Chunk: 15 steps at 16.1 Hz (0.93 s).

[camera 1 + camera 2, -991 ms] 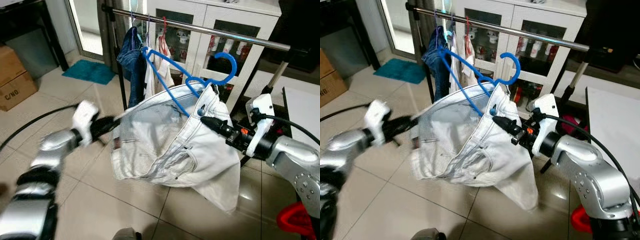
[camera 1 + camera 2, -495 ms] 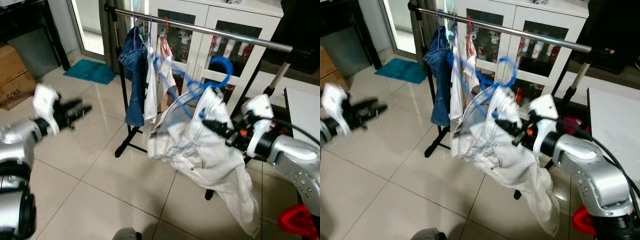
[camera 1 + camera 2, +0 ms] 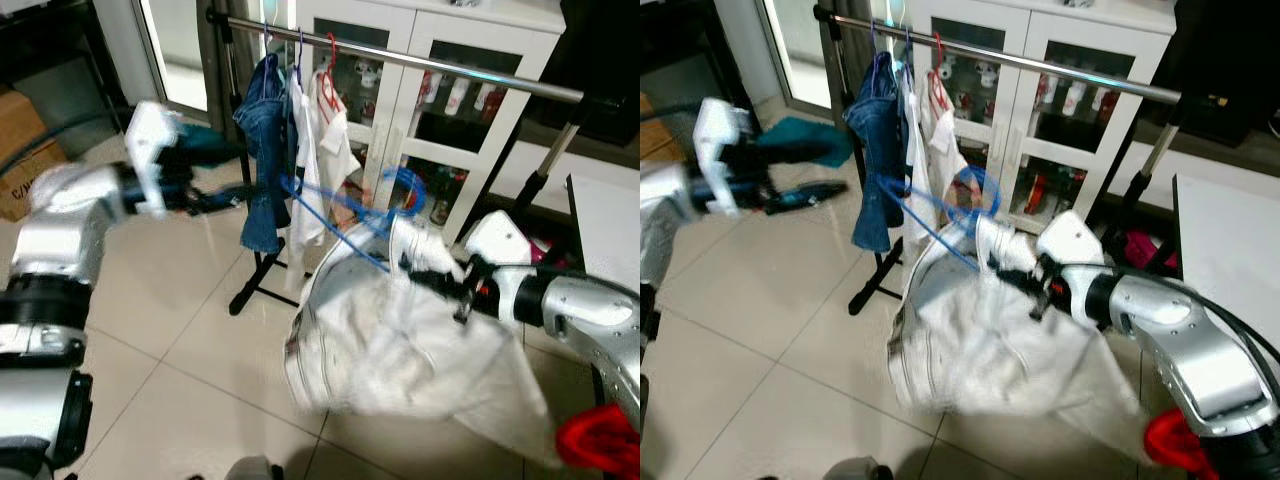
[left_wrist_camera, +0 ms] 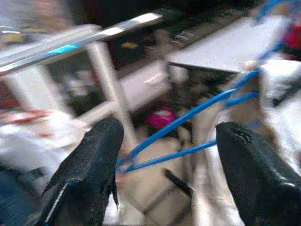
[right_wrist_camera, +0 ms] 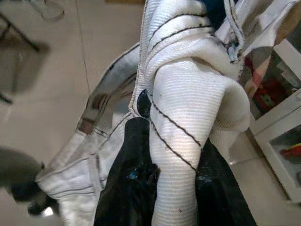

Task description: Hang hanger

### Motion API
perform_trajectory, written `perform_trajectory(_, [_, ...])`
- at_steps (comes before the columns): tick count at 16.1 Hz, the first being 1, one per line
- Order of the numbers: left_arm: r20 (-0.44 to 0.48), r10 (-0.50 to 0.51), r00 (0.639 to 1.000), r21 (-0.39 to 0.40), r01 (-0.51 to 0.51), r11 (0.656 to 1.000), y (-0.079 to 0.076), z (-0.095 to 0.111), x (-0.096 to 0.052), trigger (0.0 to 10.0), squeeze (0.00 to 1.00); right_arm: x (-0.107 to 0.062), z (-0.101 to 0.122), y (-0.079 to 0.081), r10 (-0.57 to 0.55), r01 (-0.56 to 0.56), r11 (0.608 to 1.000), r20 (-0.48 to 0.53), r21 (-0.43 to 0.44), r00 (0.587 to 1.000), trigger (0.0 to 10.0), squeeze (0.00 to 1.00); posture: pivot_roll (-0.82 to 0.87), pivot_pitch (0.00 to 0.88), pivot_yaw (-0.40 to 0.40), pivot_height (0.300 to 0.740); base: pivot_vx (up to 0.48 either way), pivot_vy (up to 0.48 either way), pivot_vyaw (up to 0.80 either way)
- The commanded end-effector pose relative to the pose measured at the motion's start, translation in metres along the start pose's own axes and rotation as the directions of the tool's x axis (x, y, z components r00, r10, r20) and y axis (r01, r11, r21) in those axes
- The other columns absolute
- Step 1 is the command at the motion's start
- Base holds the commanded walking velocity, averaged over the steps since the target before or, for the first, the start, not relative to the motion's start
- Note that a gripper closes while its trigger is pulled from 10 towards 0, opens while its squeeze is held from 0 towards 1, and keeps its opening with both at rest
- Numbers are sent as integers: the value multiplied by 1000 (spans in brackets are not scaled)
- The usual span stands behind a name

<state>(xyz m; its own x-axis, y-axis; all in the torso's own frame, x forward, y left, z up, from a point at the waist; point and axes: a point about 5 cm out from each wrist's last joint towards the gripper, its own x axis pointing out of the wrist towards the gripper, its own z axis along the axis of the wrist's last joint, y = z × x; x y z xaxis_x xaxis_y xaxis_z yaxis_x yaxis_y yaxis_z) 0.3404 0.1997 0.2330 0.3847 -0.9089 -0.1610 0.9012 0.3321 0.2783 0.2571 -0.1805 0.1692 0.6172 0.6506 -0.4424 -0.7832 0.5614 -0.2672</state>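
Two silver robot arms reach into a tiled room before a clothes rail (image 3: pixel 470 72) that runs across the top of the frame, in front of a white glass-door cabinet (image 3: pixel 440 60). At the lower right, the right claw (image 3: pixel 432 283) is pinched shut on the waistband of white jeans (image 3: pixel 400 350), which bulge out in a blurred mass toward the lower centre of the frame above the tiled floor (image 3: pixel 170 340). In the right wrist view the thick white waistband sits squeezed between the two black fingers (image 5: pixel 136 179). A blue hanger (image 3: pixel 345 205) is threaded into the jeans; its hook sits at mid-frame, below the rail and apart from it, and one long blue arm of it slants toward the upper left. At the left of the frame the left claw (image 3: pixel 215 178) is held out at mid-height, fingers spread wide; in the left wrist view the hanger's blue wires pass between the two fingers, seemingly without touching either, though blur makes that uncertain. Blue denim (image 3: pixel 262 130) and white garments (image 3: pixel 322 140) hang at the rail's left end.
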Motion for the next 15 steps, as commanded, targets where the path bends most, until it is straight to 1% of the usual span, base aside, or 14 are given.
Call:
perform_trajectory(1, [-37, -80, 996, 36, 81, 996, -4, 7, 10, 10000, 0, -3, 14, 3, 22, -19, 996, 39, -89, 999, 0, 0, 53, 0, -8, 740, 0, 0, 0])
perform_trajectory(2, [-44, -98, 994, 34, 99, 994, -5, 7, 12, 10000, 0, -3, 15, 5, 35, -31, 995, 41, -99, 999, 0, 0, 54, 0, -4, 740, 0, 0, 0])
perform_trajectory(3, [-68, -148, 987, 15, 150, 989, -8, 6, 15, 10000, 0, -3, 17, 8, 58, -54, 991, 31, -120, 998, 0, 0, 54, 0, -4, 740, 0, 0, 0])
perform_trajectory(5, [-110, -246, 963, -8, 247, 969, -16, 1, 21, 10000, 0, -4, 16, 14, 87, -88, 978, -14, -189, 996, 0, 0, 51, 0, 4, 740, 0, 0, 0])
perform_trajectory(6, [-136, -278, 951, -5, 280, 960, -20, -2, 24, 10000, 0, -4, 18, 15, 95, -94, 975, -6, -201, 996, 0, 0, 49, 0, 8, 740, 0, 0, 0])
perform_trajectory(7, [-151, -289, 945, 2, 293, 956, -21, -4, 26, 10000, 0, -4, 20, 16, 98, -96, 973, -1, -209, 995, 0, 0, 49, 0, 8, 740, 0, 0, 0])
perform_trajectory(8, [-173, -298, 939, 27, 307, 951, -23, -6, 31, 10000, 0, -4, 22, 17, 104, -100, 970, 5, -223, 995, 0, 0, 49, 0, 9, 740, 0, 0, 0])
perform_trajectory(10, [-175, -311, 934, 63, 326, 943, -24, -5, 40, 10000, 0, -4, 27, 20, 122, -116, 960, 7, -256, 992, 0, 0, 47, 0, 12, 740, 0, 0, 0])
perform_trajectory(12, [-197, -357, 913, 103, 382, 919, -31, -6, 48, 10000, 0, -4, 28, 22, 132, -125, 956, 9, -266, 991, 0, 0, 44, 0, 17, 740, 0, 0, 0])
perform_trajectory(13, [-230, -361, 904, 147, 399, 905, -34, -10, 51, 4902, 0, -3, 29, 23, 133, -126, 954, 6, -272, 991, 0, 0, 42, 0, 20, 740, 0, 0, 0])
perform_trajectory(14, [-240, -361, 901, 161, 404, 901, -36, -12, 53, 4471, 0, -3, 29, 23, 133, -127, 953, 4, -275, 991, 0, 0, 42, 0, 20, 740, 0, 0, 0])
perform_trajectory(15, [-220, -358, 907, 175, 398, 900, -37, -14, 57, 0, 0, -3, 28, 24, 139, -135, 950, -5, -283, 990, 0, 0, 40, 0, 21, 740, 0, 0, 0])
